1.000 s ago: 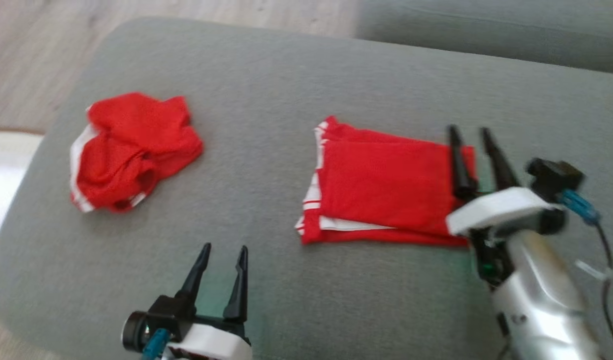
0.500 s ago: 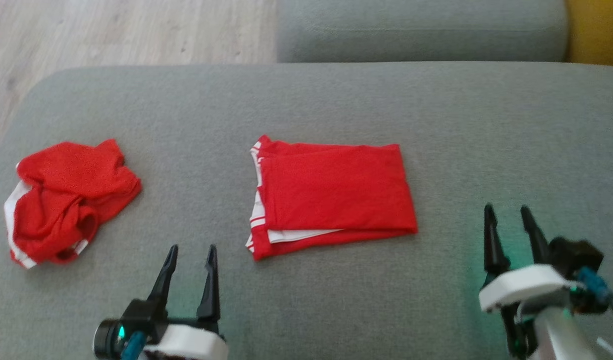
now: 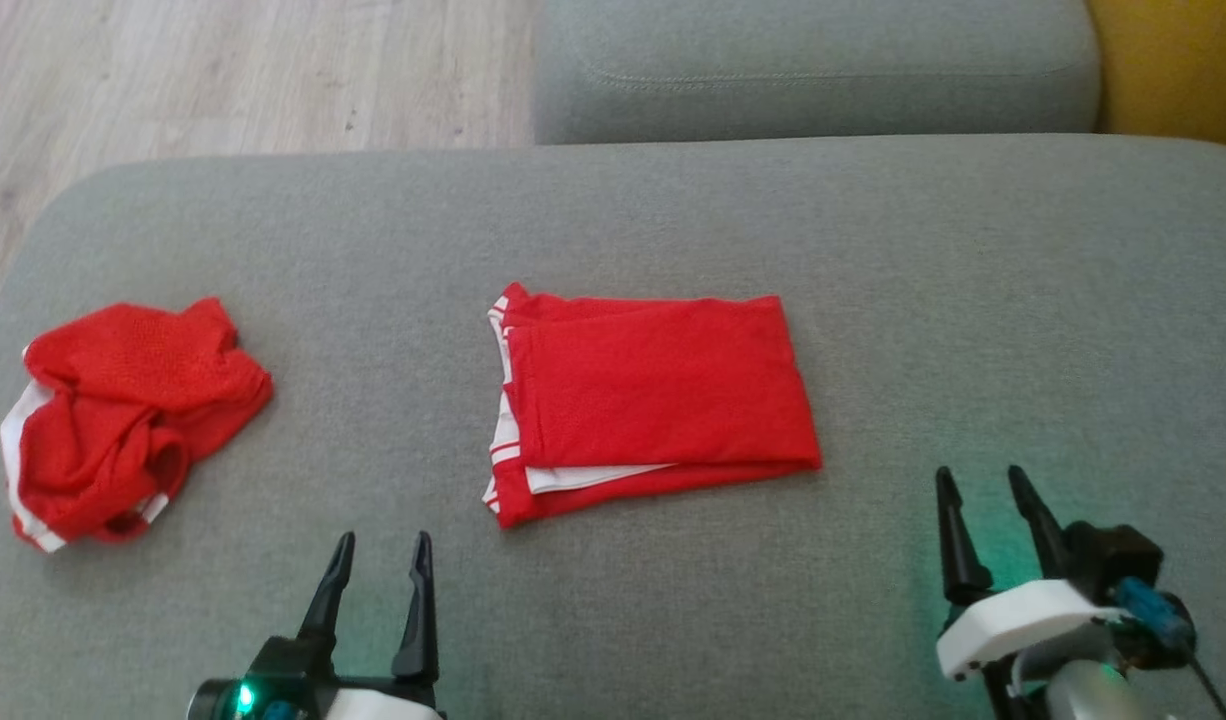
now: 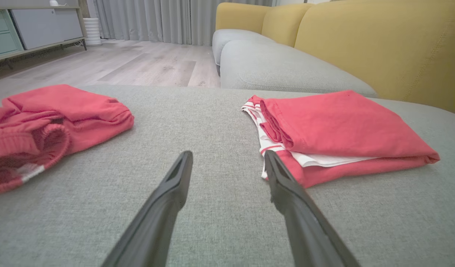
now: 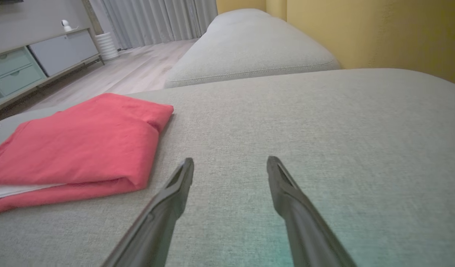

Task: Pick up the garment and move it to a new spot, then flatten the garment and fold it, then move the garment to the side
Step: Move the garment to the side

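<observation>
You've got the folded garment (image 3: 653,390) lying flat on the grey cushion (image 3: 613,220). It's red, its layers are stacked, and the white-striped edges show at its left end. Nothing touches it.

Your left gripper (image 3: 385,540) hangs on the robot's side of the folded garment, off its near left corner. Its fingers are spread with nothing between them. In the left wrist view, one fingertip (image 4: 269,157) lines up close to the striped end but isn't on the cloth.

Your right gripper (image 3: 978,472) is off the folded garment's near right corner, near it but apart. It is also spread wide and empty.

The crumpled garment (image 3: 123,420), red with white trim, sits bunched up well left of the folded garment on the same cushion.

Beyond the folded garment is a second cushion (image 3: 813,70). There is wooden floor (image 3: 223,80) to the far left and a yellow backrest (image 3: 1173,60) to the far right.
</observation>
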